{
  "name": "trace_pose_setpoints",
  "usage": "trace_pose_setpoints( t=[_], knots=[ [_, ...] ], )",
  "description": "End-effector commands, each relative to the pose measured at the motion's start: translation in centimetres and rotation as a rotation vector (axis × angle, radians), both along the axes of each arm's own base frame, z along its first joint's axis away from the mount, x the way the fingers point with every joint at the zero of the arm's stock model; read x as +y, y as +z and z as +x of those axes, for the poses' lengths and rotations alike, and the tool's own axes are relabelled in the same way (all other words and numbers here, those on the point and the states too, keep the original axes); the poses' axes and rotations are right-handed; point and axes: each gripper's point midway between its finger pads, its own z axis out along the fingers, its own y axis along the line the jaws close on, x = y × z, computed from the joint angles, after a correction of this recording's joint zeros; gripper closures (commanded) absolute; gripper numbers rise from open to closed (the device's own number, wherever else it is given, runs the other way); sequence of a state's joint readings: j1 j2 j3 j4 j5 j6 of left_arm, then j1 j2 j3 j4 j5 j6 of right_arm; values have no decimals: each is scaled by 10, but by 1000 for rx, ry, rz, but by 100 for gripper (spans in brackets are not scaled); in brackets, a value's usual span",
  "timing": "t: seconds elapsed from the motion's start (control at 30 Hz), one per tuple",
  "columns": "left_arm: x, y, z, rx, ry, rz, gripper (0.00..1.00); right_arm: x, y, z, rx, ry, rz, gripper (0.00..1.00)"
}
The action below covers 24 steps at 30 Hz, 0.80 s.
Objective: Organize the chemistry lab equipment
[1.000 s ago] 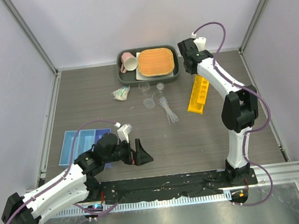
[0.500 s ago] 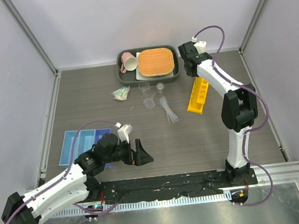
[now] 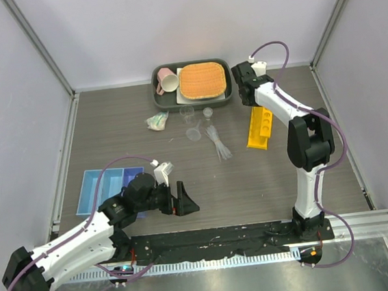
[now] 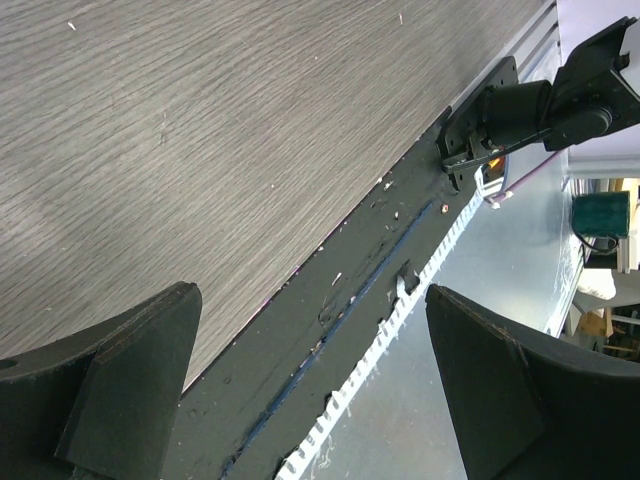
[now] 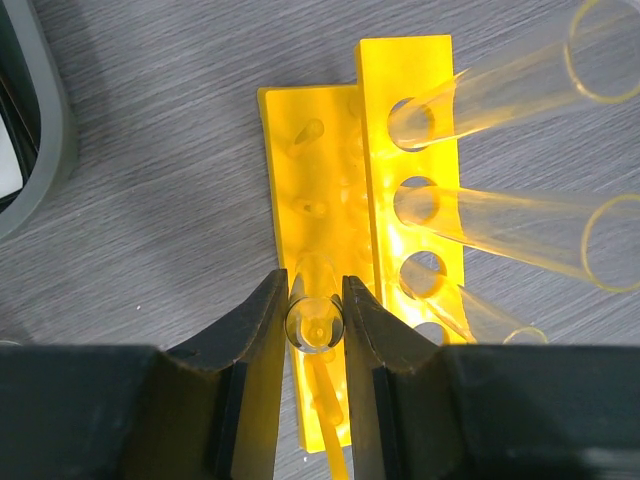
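Observation:
My right gripper is shut on a thin clear glass tube, seen end-on, just over the yellow holed tube rack. Three more glass tubes lean in the rack's holes. From above, the right gripper hangs at the far end of the rack. Small clear beakers, a funnel and pipettes lie mid-table. The blue three-compartment tray sits near left. My left gripper is open and empty beside it, over the table's near edge.
At the back, a dark tray holds a pink mug and an orange woven mat. A small green and white item lies left of the beakers. A black rail runs along the near edge.
My right gripper has moved down and slightly nearer with the tube in it. The yellow rack has turned slightly. The left arm has barely moved.

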<state>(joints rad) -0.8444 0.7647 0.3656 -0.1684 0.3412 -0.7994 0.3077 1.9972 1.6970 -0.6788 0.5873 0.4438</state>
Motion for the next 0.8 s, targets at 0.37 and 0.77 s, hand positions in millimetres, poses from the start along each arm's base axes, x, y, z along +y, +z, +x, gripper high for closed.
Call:
trace_pose_setpoints(
  t=[0.37,0.77],
  knots=[
    [-5,4,0,-32,-27,-12,0,-7,2,-4,-44,-26,25,65],
    [-6,4,0,-31,-32,-6,0,-6,31,-11,-93,-13,54,47]
  ],
)
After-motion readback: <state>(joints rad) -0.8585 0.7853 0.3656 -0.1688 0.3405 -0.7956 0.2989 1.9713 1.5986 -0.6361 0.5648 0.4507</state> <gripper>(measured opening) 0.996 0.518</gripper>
